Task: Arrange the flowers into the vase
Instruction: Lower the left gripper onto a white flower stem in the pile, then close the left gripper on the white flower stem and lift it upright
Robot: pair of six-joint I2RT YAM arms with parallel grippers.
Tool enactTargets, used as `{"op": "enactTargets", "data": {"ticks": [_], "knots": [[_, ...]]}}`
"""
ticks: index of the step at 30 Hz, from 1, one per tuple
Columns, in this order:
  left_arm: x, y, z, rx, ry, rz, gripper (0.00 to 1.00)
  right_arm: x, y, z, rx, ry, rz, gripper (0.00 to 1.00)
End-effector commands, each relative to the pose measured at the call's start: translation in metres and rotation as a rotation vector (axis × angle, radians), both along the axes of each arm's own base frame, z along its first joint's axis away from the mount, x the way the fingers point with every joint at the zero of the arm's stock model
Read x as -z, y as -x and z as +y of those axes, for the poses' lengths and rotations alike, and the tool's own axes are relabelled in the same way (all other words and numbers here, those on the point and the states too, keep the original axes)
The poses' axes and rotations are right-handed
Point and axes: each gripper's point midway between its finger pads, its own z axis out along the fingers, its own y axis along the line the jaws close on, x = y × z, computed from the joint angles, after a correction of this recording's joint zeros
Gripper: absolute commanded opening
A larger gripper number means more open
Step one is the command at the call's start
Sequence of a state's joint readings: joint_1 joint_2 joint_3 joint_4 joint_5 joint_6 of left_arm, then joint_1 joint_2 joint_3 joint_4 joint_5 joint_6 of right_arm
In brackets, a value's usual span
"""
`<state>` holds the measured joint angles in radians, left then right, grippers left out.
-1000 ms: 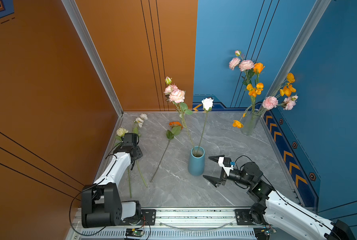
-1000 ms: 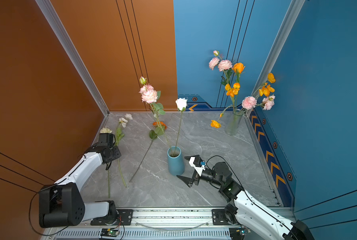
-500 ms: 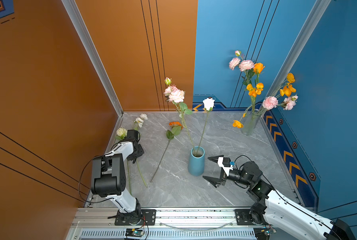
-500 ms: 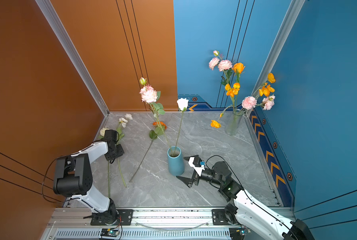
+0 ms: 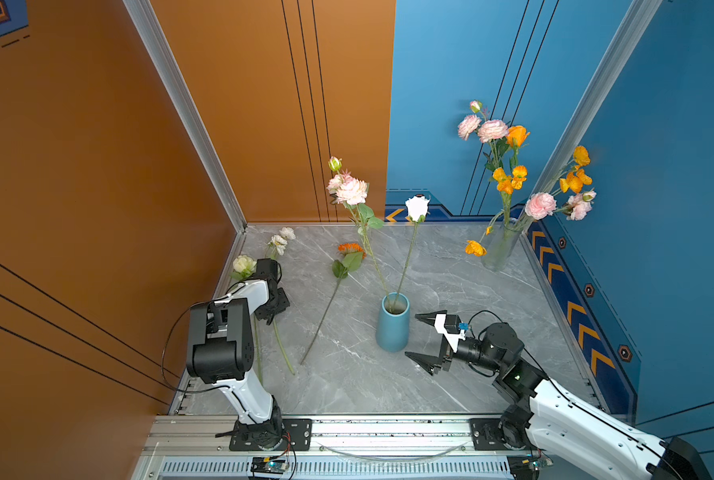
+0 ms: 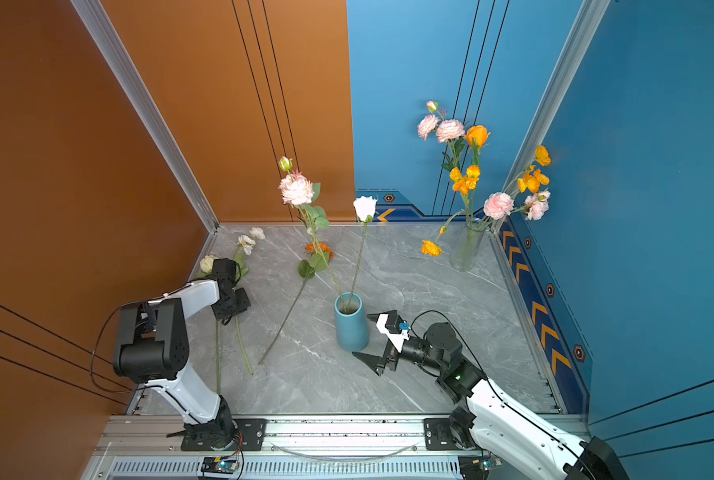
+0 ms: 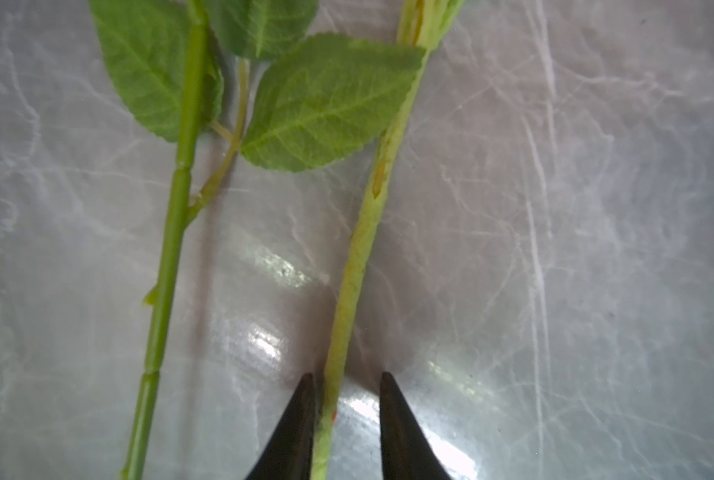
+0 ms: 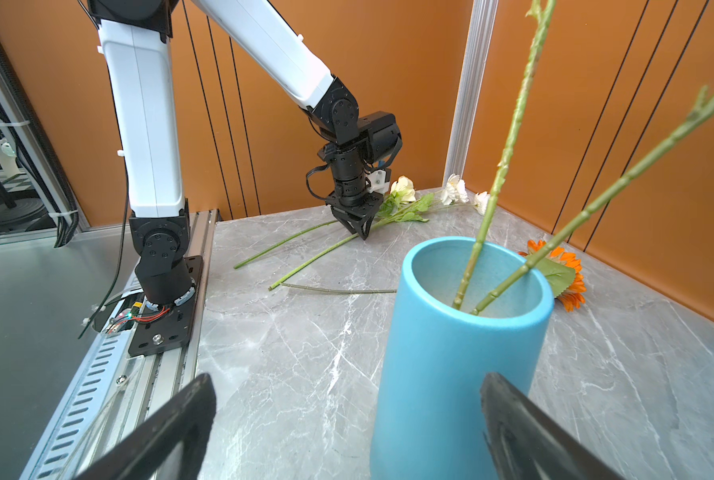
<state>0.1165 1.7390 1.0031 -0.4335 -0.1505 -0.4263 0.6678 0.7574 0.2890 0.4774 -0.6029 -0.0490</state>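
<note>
A blue vase (image 5: 392,328) (image 8: 463,353) stands mid-table and holds a pink flower (image 5: 351,191) and a white rose (image 5: 416,208). An orange sunflower (image 5: 350,249) lies on the table left of it. Two cream-white flowers (image 5: 243,264) (image 5: 278,243) lie by the left wall. My left gripper (image 5: 270,318) (image 7: 344,376) points down over their stems. Its jaws straddle the pale stem (image 7: 359,249) narrowly, one finger touching it and the other a little apart. My right gripper (image 5: 412,336) (image 8: 347,378) stands wide open just right of the vase.
A clear glass vase (image 5: 498,249) with pink and orange flowers stands in the back right corner. Orange and blue walls close in three sides. A second, darker green stem (image 7: 172,232) with leaves lies beside the straddled one. The rail (image 5: 388,432) runs along the front.
The left arm has swung its elbow forward and gone down, and its gripper has come slightly nearer along the stems with the jaws narrowing round one stem. The right arm has not moved.
</note>
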Motion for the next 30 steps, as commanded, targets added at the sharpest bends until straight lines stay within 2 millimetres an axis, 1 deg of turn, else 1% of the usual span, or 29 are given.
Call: {"op": "enactTargets", "data": {"ticks": [1,4,7,9,12,13,16,19,23,26,30], "knots": [[0.004,-0.001,-0.002,0.010,0.032,0.017,0.28,-0.010,0.001,0.001,-0.013,-0.007,-0.016,1.00],[0.008,0.000,-0.005,0.015,0.046,0.030,0.27,-0.010,0.001,0.001,-0.013,-0.008,-0.015,1.00],[0.011,0.000,-0.010,0.021,0.072,0.034,0.21,-0.010,0.001,0.001,-0.013,-0.008,-0.016,1.00],[0.011,-0.001,-0.015,0.037,0.081,0.033,0.16,-0.010,0.001,0.000,-0.012,-0.009,-0.017,1.00],[0.010,-0.004,-0.026,0.088,0.068,0.028,0.04,-0.010,0.001,0.001,-0.013,-0.008,-0.017,1.00],[0.000,-0.016,-0.029,0.111,0.055,-0.003,0.00,-0.010,0.001,0.001,-0.012,-0.008,-0.016,1.00],[-0.009,-0.023,-0.040,0.169,0.022,-0.022,0.00,-0.010,0.000,0.000,-0.011,-0.008,-0.016,1.00],[-0.024,-0.031,-0.049,0.211,-0.009,-0.059,0.00,-0.008,0.000,0.001,-0.011,-0.004,-0.013,1.00],[-0.061,-0.039,-0.057,0.255,-0.093,-0.132,0.00,-0.009,0.000,0.001,-0.009,-0.005,-0.015,1.00],[-0.100,-0.035,-0.051,0.238,-0.192,-0.182,0.00,-0.010,0.000,0.000,-0.007,-0.006,-0.017,1.00],[-0.154,-0.022,-0.038,0.211,-0.343,-0.284,0.00,-0.010,0.000,-0.001,-0.003,-0.010,-0.019,1.00]]}}
